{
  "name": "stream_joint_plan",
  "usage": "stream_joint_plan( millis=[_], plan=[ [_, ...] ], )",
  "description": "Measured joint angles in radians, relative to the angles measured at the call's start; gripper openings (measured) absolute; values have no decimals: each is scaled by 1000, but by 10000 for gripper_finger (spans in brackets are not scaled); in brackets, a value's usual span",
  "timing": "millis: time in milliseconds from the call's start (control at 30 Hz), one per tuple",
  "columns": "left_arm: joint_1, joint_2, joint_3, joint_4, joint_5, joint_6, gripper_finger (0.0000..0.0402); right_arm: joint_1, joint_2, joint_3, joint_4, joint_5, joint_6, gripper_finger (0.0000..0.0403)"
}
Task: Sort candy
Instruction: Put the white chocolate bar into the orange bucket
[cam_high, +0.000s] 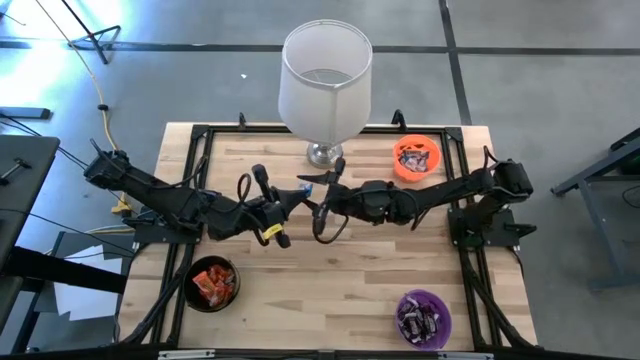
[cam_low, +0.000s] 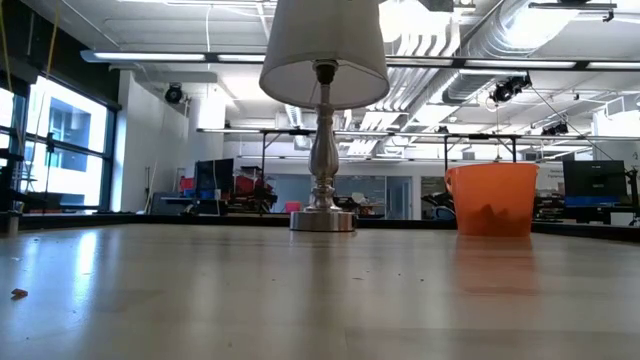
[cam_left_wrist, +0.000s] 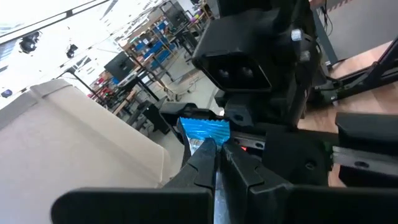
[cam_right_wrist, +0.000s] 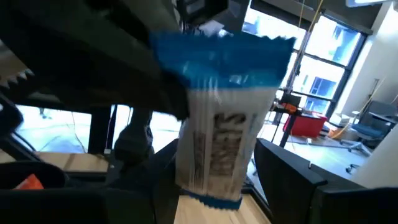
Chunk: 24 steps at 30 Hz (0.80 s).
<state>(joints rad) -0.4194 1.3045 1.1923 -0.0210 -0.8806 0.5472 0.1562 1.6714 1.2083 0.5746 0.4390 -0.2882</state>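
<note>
**Blue-and-white mini bar held mid-air between the two arms**

Closest to the front edge of the light wooden table (cam_high: 330, 290), a small black bowl (cam_high: 192, 275) is seen on the left side with orange-red wrapped candy bars (cam_high: 212, 284) piled in it. A small purple bowl (cam_high: 400, 305) is parked on the right, loaded with dark brown wrapped bars (cam_high: 422, 320).

Further in, around mid-table, both dark arms are brought nose to nose. The left gripper (cam_left_wrist: 214, 149) is clamped tight on the top edge of one silvery blue-white wrapped candy bar (cam_right_wrist: 217, 118), so the bar is held up off the table, hanging down from the pinch. The right gripper (cam_high: 325, 207) is pointed straight at it, fingers kept wide apart, and the bar is seen dangling right in front of them. Whether it's actually touched by those fingers can't be told, tbh.

At the far edge, a small orange bowl (cam_low: 490, 200) with a few wrapped bars is set on the right, and a white-shaded lamp on a silver metal base (cam_low: 323, 50) is stood beside it, near the middle.
</note>
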Motion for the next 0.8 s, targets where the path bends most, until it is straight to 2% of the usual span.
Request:
stream_joint_plan(
  millis=[233, 300, 500, 533, 700, 800],
  plan=[
    [0, 0, 0, -3, -3, 5, 0, 0, 0, 0, 9, -25, -6, 179],
    [0, 0, 0, -3, -3, 5, 0, 0, 0, 0, 1, -27, -6, 153],
    [0, 0, 0, -12, -9, 8, 0, 1, -2, 0, -11, -28, -8, 29],
    [0, 0, 0, -13, -10, 7, 0, 1, -2, 0, -16, -28, -8, 20],
    [0, 0, 0, -29, -30, 54, 1, 1, -2, 0, -26, -28, 7, 29],
    [-1, 0, 0, -45, -79, 94, 4, 0, -2, 0, -40, -25, 8, 20]
  ],
)
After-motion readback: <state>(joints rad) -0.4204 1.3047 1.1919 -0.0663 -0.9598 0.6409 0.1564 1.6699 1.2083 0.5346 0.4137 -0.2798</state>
